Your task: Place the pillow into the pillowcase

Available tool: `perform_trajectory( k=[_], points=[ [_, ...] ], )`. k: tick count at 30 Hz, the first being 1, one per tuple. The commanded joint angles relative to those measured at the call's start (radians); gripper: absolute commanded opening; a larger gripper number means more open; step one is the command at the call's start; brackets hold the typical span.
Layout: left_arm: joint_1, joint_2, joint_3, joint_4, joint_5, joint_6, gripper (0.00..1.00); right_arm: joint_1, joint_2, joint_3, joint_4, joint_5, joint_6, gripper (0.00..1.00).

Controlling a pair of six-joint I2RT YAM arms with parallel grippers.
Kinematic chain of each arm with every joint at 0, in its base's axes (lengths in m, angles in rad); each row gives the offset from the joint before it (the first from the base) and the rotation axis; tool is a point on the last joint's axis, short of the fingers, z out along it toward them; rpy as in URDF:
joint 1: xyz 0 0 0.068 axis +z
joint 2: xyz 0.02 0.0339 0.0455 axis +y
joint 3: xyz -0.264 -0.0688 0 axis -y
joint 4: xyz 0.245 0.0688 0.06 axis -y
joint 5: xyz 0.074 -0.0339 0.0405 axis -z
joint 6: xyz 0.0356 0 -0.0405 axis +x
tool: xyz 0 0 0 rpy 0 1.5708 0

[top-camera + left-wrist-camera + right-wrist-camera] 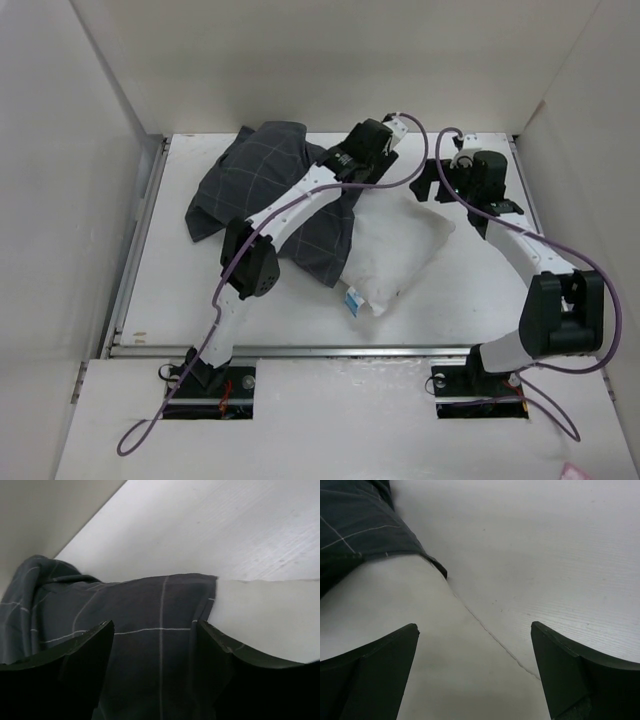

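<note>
The dark charcoal checked pillowcase (255, 185) lies crumpled at the back left of the table. The white pillow (400, 250) lies to its right, its left end under or inside the pillowcase's edge, its blue-and-white tag (353, 300) at the near corner. My left gripper (378, 140) is open just above the pillowcase's edge (150, 605), with the pillow (265, 615) to the right of its fingers. My right gripper (438, 178) is open and empty over the pillow's far edge (420, 645). The pillowcase's corner (355, 530) shows at the upper left of the right wrist view.
White enclosure walls (60, 200) stand on the left, back and right. A metal rail (300, 350) runs along the table's front edge. Purple cables (420, 150) loop from both arms over the back of the table.
</note>
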Motion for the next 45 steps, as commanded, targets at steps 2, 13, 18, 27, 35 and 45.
perform_trajectory(
  k=[2,13,18,27,35,45],
  points=[
    [0.005,0.014,-0.053,0.087,-0.216,0.020,0.59,-0.010,0.005,0.013,0.063,-0.101,0.003,0.99],
    [-0.005,0.025,-0.074,0.155,-0.144,0.021,0.00,-0.010,0.080,0.035,0.072,-0.136,0.003,0.99],
    [-0.014,0.000,-0.062,0.248,-0.130,-0.020,0.00,-0.010,0.187,0.044,0.147,-0.265,0.015,1.00],
    [-0.089,-0.098,-0.114,0.339,-0.208,-0.003,0.00,0.026,0.342,0.108,0.261,-0.652,0.032,0.92],
    [-0.109,-0.199,-0.195,0.305,-0.207,-0.071,0.00,0.085,0.370,0.159,0.135,-0.641,-0.066,0.00],
    [-0.109,-0.342,-0.218,0.316,-0.066,-0.114,0.00,0.085,0.048,0.060,0.300,-0.451,0.066,0.00]
  ],
)
